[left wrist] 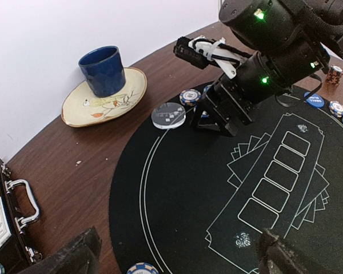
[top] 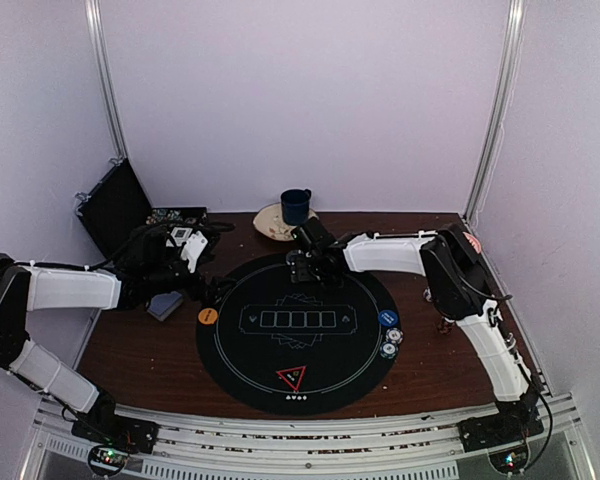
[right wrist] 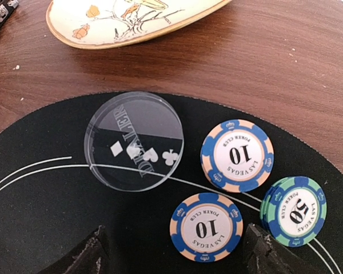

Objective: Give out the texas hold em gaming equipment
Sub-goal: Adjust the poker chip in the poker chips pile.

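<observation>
My right gripper (right wrist: 177,260) is open low over the far edge of the black round mat (top: 330,375). A blue-and-peach "10" poker chip (right wrist: 206,227) lies flat between its fingers. The right finger is close to the chip's edge and the left finger stands well clear. Another "10" chip (right wrist: 237,155), a green "50" stack (right wrist: 293,212) and a clear dealer disc (right wrist: 134,141) lie around it. My left gripper (left wrist: 177,262) hangs open and empty over the mat's left side, with a chip (left wrist: 142,268) just below it. An orange button (top: 208,316), a blue button (top: 387,317) and a red-edged triangle marker (top: 291,378) rest on the mat. Grey-blue cards (top: 165,305) lie left of it.
A dark blue mug (left wrist: 104,70) stands on a cream plate (left wrist: 128,91) behind the mat. An open black case (top: 115,205) is at the back left. A small chip stack (left wrist: 333,74) stands on the wood at the right. Two chips (top: 390,342) lie near the blue button.
</observation>
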`<state>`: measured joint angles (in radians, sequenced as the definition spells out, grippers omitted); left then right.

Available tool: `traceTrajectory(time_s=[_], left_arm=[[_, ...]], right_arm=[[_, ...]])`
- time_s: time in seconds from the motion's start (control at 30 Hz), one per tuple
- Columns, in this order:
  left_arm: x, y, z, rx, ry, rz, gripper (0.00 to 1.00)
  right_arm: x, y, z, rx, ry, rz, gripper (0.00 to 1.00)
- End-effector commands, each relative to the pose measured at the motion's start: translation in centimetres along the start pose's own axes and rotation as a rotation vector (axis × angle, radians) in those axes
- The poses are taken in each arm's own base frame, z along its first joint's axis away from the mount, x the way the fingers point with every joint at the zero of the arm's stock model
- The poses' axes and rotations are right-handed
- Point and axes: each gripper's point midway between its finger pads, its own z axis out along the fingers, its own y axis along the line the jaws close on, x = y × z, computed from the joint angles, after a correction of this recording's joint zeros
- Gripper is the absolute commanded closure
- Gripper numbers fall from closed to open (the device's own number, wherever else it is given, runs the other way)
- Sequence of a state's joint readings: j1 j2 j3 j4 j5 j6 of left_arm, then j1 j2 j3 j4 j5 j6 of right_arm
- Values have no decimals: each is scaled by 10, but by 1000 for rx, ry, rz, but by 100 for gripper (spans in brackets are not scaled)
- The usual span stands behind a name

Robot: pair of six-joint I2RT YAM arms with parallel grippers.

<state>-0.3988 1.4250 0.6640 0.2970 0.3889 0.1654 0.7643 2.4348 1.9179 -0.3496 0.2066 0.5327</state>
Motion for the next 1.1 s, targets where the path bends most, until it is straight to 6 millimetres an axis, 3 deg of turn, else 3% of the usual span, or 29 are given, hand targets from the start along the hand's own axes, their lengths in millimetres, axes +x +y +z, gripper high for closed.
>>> traceTrajectory(time_s=[0.0, 0.37, 0.63, 0.8, 1.07], left_arm=[[-20, 7, -1, -18, -57, 21, 2], [-20, 7, -1, -15, -58, 21, 2], [-19, 7, -1, -17, -56, 20, 2], [-19, 7, -1, -17, -56, 20, 2], [-19, 7, -1, -17, -56, 20, 2]], right_arm=[[11, -8, 16, 56, 16, 16, 18], [15, -26, 26, 130, 29, 34, 25], [35, -35, 39, 165, 81, 7, 30], [29, -36, 39, 184, 67, 9, 34], [33, -40, 39, 201, 73, 10, 47]])
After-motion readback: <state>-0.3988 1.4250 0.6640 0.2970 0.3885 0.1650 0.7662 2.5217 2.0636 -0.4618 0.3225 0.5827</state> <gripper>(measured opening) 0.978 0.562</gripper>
